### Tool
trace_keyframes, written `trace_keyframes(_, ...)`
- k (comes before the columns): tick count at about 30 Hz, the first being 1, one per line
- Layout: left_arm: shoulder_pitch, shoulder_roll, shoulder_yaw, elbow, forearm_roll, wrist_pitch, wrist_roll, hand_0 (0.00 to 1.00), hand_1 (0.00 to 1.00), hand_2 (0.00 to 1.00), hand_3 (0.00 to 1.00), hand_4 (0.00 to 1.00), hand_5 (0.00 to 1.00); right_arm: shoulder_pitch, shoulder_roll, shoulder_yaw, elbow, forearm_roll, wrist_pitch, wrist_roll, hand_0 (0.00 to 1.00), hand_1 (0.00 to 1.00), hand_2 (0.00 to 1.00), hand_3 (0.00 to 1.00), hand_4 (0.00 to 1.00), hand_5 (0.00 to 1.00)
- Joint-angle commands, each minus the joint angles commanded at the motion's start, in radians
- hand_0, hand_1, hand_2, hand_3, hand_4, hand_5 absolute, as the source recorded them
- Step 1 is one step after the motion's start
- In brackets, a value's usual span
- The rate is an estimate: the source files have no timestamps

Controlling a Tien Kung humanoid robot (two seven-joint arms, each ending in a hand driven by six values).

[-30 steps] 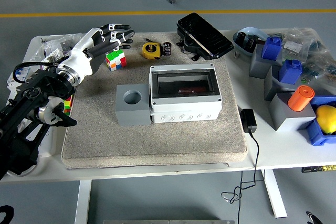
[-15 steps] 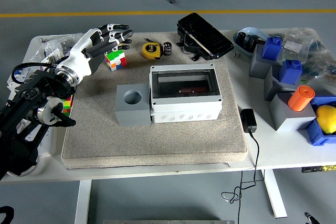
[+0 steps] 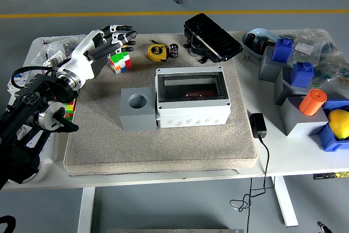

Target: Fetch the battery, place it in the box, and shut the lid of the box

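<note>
One left hand (image 3: 107,39) hovers open-fingered above the mat's (image 3: 98,151) far-left edge.

A colour cube (image 3: 120,62) sits left of a yellow tape measure (image 3: 157,52) on the table (image 3: 283,154).

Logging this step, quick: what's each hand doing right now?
Left hand: open, fingers spread, holding nothing, above the colour cube.
Right hand: not in view.
</note>
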Motion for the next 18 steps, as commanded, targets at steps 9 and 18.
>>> trace_keyframes(9,0.000,0.001,-0.004,-0.003,0.001,0.000,0.005,0.635,0.632,0.597,0.603,0.966,0.319,0.004,0.001,0.002,0.000,-0.003,0.000,-0.003,0.661,0.640,0.646,0.537,0.883,0.438)
trace_keyframes(18,0.001,0.000,-0.003,-0.003,0.003,-0.001,0.008,0.607,0.630,0.596,0.602,0.966,0.319,0.005,0.003,0.005,0.000,0.000,0.000,-0.002,0.661,0.640,0.647,0.537,0.883,0.440)
